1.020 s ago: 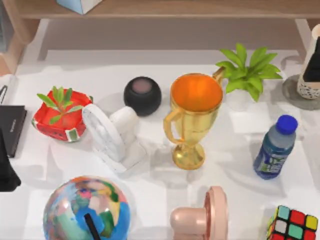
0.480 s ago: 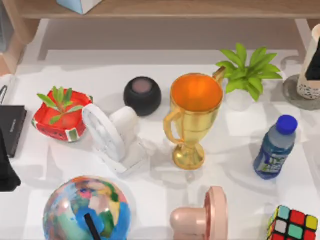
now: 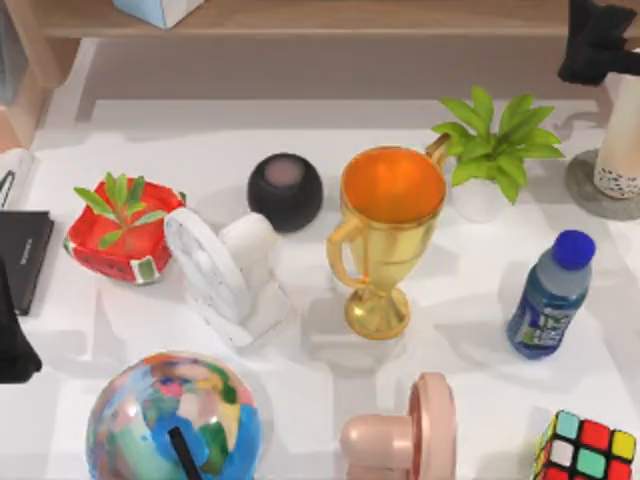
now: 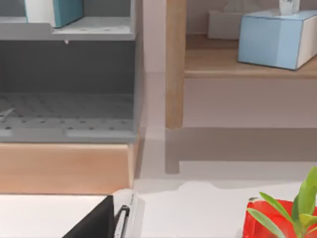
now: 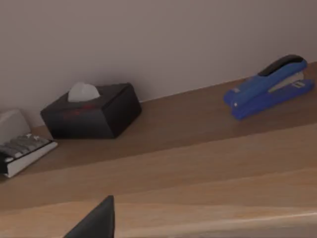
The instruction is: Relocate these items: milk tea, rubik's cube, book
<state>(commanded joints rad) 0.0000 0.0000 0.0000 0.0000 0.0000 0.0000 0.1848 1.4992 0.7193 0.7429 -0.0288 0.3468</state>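
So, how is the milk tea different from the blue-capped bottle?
The milk tea is cream-beige with dark dots at its base and stands on a grey coaster; the bottle is blue with a blue cap and stands on the table nearer the camera. Both stand upright at the right side.

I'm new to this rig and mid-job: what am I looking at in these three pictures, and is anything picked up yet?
Two robot arms work at a table. The wide picture looks down from above. The other two come from a camera on each arm's wrist, and both currently face the shelves behind the table. The right hand hovers at the far right, above the milk tea, which stands on a coaster. The left arm is parked at the left edge. The rubik's cube sits at the near right corner. A trophy, bottle and globe are also on the table. Nothing looks lifted.
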